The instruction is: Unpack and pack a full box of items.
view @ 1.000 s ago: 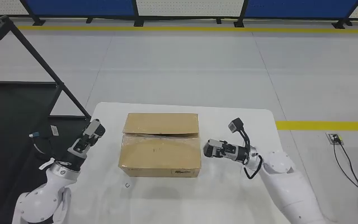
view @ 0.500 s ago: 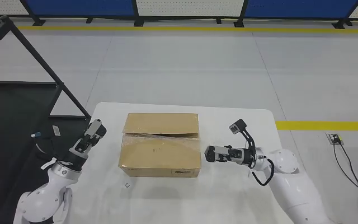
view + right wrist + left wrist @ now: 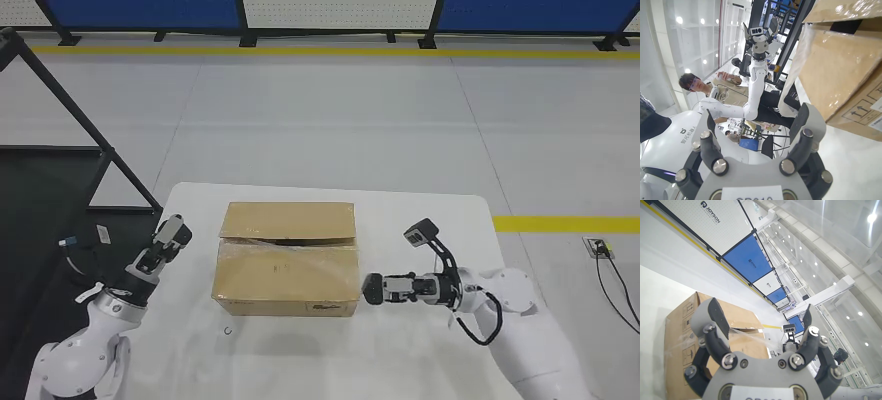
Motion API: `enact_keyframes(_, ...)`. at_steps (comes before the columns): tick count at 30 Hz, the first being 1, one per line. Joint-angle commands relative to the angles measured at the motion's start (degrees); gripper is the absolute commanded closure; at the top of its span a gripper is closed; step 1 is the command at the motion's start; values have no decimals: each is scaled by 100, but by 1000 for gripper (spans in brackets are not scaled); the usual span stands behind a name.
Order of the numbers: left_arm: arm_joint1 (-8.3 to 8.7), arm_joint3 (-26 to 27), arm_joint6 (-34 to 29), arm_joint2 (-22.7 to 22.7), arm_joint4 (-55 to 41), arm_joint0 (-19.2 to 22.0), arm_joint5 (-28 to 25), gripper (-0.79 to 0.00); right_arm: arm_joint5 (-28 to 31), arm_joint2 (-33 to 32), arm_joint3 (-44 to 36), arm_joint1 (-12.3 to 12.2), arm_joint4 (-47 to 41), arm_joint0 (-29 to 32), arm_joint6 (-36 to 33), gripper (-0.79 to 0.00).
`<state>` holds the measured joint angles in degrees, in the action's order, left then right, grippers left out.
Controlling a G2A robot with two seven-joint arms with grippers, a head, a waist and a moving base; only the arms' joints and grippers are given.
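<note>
The white bench (image 3: 430, 215) has rounded corners, and the cardboard box (image 3: 287, 260) sits at its middle, square to the edges. A bare strip runs along the box's left side. A wider bare stretch lies to its right, and there is more bare surface on the near side. The box's far edge lies closer to the bench's far edge.

The left claw (image 3: 171, 229) stands near the bench's left edge, well apart from the box. Its forearm rises from the near left and it tilts upward toward the far right. In its wrist view the left claw (image 3: 762, 311) is spread wide with nothing between its fingers, and the box (image 3: 677, 321) is beyond it.

The right forearm lies low and nearly level, pointing left. The right claw (image 3: 369, 290) is just beside the box's near right corner; whether they touch cannot be told. In its wrist view the right claw (image 3: 756, 111) gapes wide and holds nothing, with the box (image 3: 838, 66) off to one side.

The box is brown corrugated board with printed handling symbols and a white label on its sides. Crinkled clear tape runs across the top and down the faces. A dark gap shows along the top seam. The claw fingers are grey metal with black pads and bolt heads.
</note>
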<state>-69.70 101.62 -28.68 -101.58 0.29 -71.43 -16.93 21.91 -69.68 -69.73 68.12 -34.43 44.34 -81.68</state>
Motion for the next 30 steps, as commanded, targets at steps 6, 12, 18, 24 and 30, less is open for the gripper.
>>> enact_keyframes(6,29,-21,48,-2,-38,-24,-2,-785,-1037,124,313,51,-754,-265,-4,-785)
enact_keyframes(12,54,-67,84,-4,-82,-26,-17,-785,-1543,269,675,98,-1053,-517,-117,-785)
enact_keyframes(18,80,-75,95,-18,-119,-41,-9,-785,-1574,420,900,146,-1004,-747,-55,-785)
enact_keyframes(24,103,-82,123,-16,-145,-58,-18,-785,-1588,521,1088,207,-1241,-870,-110,-785)
enact_keyframes(30,125,-105,127,16,-164,-53,-34,-785,-1891,659,1308,334,-1782,-1069,211,-785)
